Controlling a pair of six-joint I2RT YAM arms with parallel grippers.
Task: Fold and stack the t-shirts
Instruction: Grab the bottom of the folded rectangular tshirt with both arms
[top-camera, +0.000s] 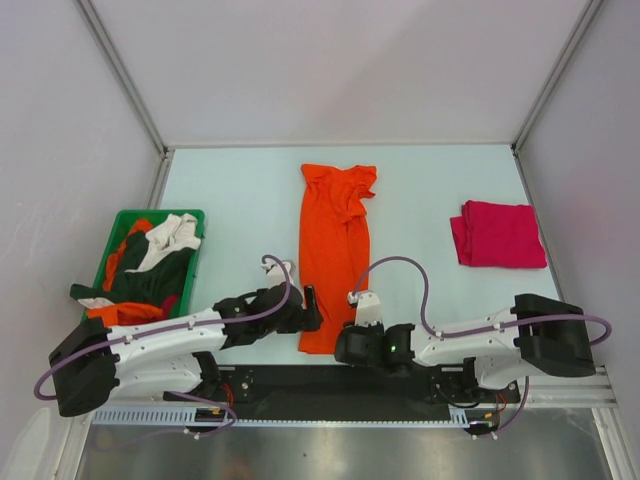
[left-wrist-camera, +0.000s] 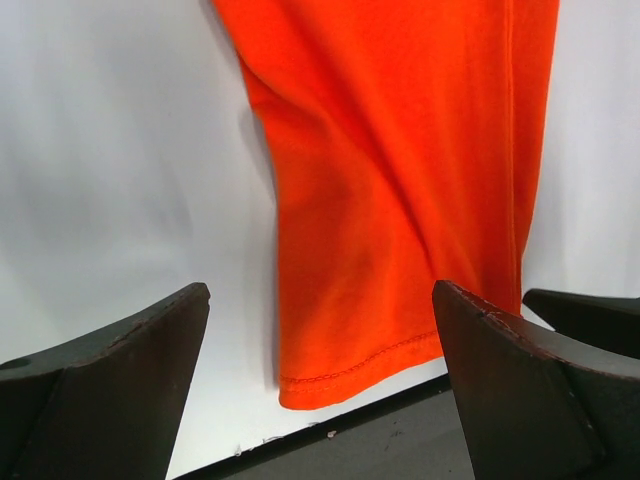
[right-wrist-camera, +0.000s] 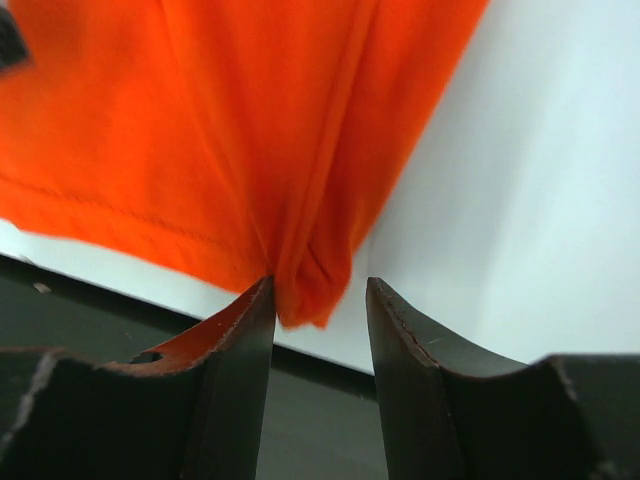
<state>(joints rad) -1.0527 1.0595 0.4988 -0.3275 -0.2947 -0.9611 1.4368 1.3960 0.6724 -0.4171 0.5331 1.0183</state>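
The left pincer (left-wrist-camera: 320, 290) is spread wide, and the hem of the bright orange t-shirt (left-wrist-camera: 400, 200) lies just ahead of its fingers on the desk (left-wrist-camera: 110, 150). The right pincer (right-wrist-camera: 320, 283) is narrowly parted around the hem's other corner, not clamped.

A pale mint counter (top-camera: 240, 190) is lying under soft, even light. Plain white walls (top-camera: 340, 70) are enclosing it at the back and on both sides, with grey metal posts (top-camera: 122, 80) running up the corners. A black strip (top-camera: 300, 385) is lining its near edge, and a brushed metal sheet (top-camera: 330, 455) is lying below that.
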